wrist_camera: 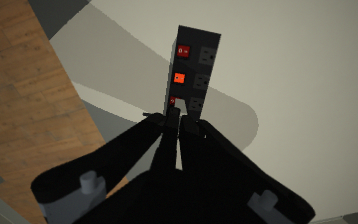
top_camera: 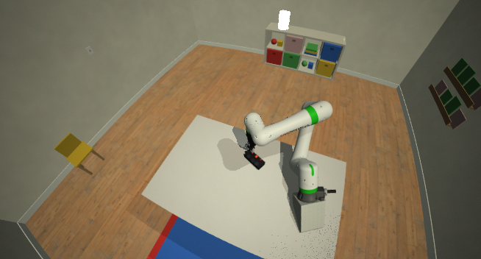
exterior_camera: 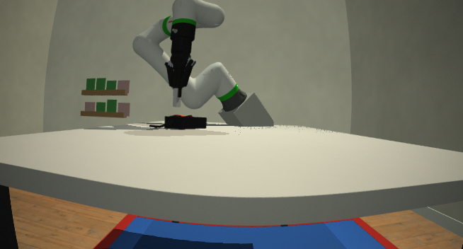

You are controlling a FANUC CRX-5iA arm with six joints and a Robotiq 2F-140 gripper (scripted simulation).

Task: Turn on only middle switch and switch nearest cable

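Observation:
The black power strip (top_camera: 254, 160) lies flat on the white table, switches and sockets facing up. In the wrist view (wrist_camera: 192, 75) it shows three switches in a row. The far switch (wrist_camera: 183, 51) is dark red. The middle switch (wrist_camera: 179, 77) glows bright orange. The near switch (wrist_camera: 172, 101) looks dark red and is partly hidden by my fingers. The cable (exterior_camera: 156, 124) leaves the strip at that near end. My gripper (wrist_camera: 178, 106) is shut and empty. In the side view it (exterior_camera: 178, 100) hangs a little above the cable end of the strip (exterior_camera: 185, 122), not touching.
The arm's base pedestal (top_camera: 309, 213) stands at the table's right side. A yellow chair (top_camera: 75, 150) and a toy shelf (top_camera: 304, 51) stand far off on the wood floor. A blue and red mat (top_camera: 198, 242) lies below the table's front edge.

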